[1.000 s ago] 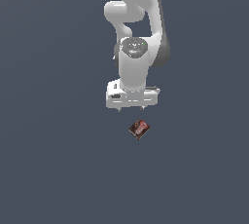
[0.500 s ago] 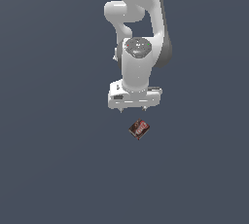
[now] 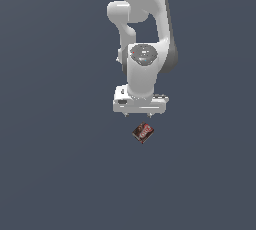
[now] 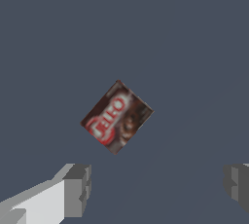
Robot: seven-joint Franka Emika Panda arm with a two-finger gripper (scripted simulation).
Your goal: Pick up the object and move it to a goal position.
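The object [image 3: 143, 133] is a small, flat, rectangular box, dark brown, with a red-and-white label across its upper face; in the wrist view [image 4: 116, 117] the label reads as red lettering on a whitish band, beside a darker brown picture panel. The box lies flat, label up, on the plain grey-blue floor [image 3: 55, 164]. Its edges run diagonal to the frame in both views, so that one corner points toward the arm; the long axis cannot be told with certainty, since the face is close to square. The gripper [image 3: 138, 114] hangs just above and behind the box, apart from it. The jaws stand spread wide, with nothing between the fingers [image 4: 78, 189], and the box lies forward of the gap.
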